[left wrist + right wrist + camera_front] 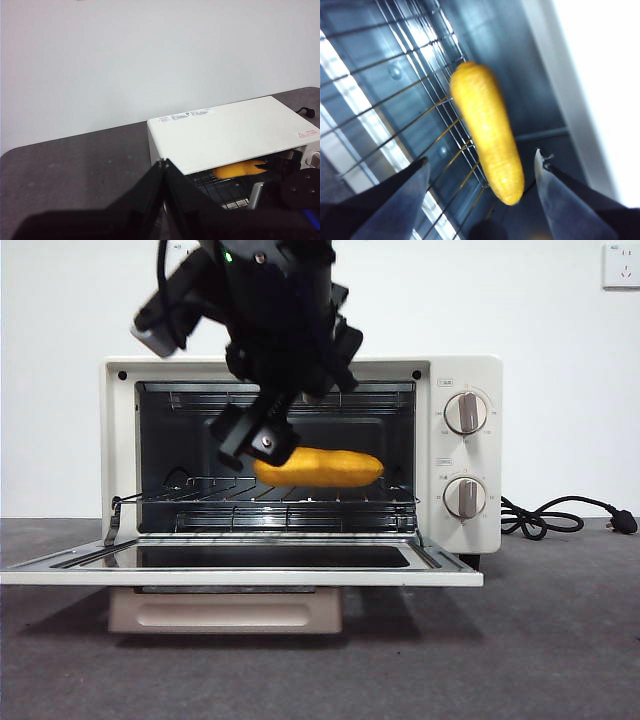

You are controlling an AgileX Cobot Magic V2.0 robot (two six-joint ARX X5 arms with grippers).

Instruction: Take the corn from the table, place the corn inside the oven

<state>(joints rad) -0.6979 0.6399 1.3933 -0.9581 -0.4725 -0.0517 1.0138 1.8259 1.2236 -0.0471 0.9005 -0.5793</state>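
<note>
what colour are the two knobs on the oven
Cream-beige knobs against the oven's white front, best seen in the front view.

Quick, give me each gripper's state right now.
Left gripper: shut, holding nothing, back from the oven.
Right gripper: open in front of the oven's mouth, jaws clear of the corn, which lies on the wire rack.

- A white wall (560,330) stands behind everything I can see, plain and bare across the far side.
- A white socket (621,265) sits high on that wall at the far right, partly cut off by the picture's edge.
- From my left wrist I see the same wall (150,55), pale and bare, filling most of that view.
</note>
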